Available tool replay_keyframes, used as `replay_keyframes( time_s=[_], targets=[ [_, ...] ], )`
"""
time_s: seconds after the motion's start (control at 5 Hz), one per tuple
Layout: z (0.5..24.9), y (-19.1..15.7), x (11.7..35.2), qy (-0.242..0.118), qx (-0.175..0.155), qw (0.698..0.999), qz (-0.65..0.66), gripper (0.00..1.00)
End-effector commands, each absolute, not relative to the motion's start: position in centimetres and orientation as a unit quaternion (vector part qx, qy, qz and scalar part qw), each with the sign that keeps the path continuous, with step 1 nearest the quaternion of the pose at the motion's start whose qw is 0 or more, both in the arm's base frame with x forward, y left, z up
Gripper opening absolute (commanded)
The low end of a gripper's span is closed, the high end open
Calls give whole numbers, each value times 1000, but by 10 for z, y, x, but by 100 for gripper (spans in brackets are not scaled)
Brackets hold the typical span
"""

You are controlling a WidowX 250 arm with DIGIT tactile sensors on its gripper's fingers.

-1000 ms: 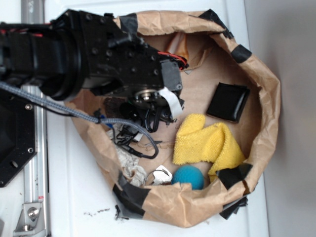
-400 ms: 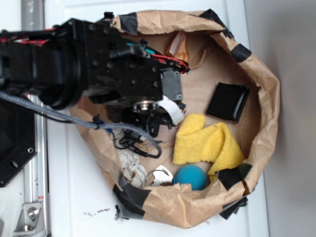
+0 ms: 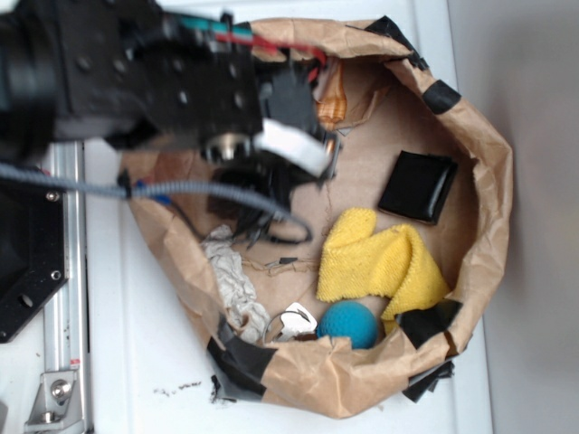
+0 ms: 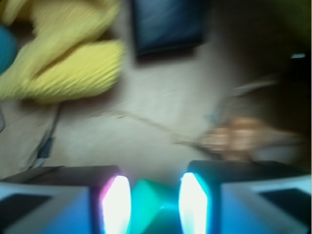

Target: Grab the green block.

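Reaching over the paper bag [image 3: 479, 181], the pincer [image 4: 155, 202] clamps the green block [image 4: 151, 200] between its fingers.

You have bare brown paper [image 3: 366, 172] in the middle of the bag, running between the robot arm [image 3: 154, 81] at upper left and the black wallet [image 3: 418, 186] on the right. Lower down, the yellow cloth [image 3: 380, 262] and the teal ball [image 3: 348, 323] fill the floor, and the white rag [image 3: 233, 280] lies along the left wall. The rolled bag rim [image 3: 479, 136] fences every side.
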State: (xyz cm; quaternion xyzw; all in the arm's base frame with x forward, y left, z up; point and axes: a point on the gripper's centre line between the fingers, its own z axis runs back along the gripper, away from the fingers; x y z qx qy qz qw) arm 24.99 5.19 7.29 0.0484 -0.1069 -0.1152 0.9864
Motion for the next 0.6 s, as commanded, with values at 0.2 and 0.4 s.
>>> replay_keyframes(
  time_s=[0.2,0.4],
  targets=[
    [99,77,202,-109,12,990,85,100],
    [89,69,194,-99,-7,990,98,100]
  ],
)
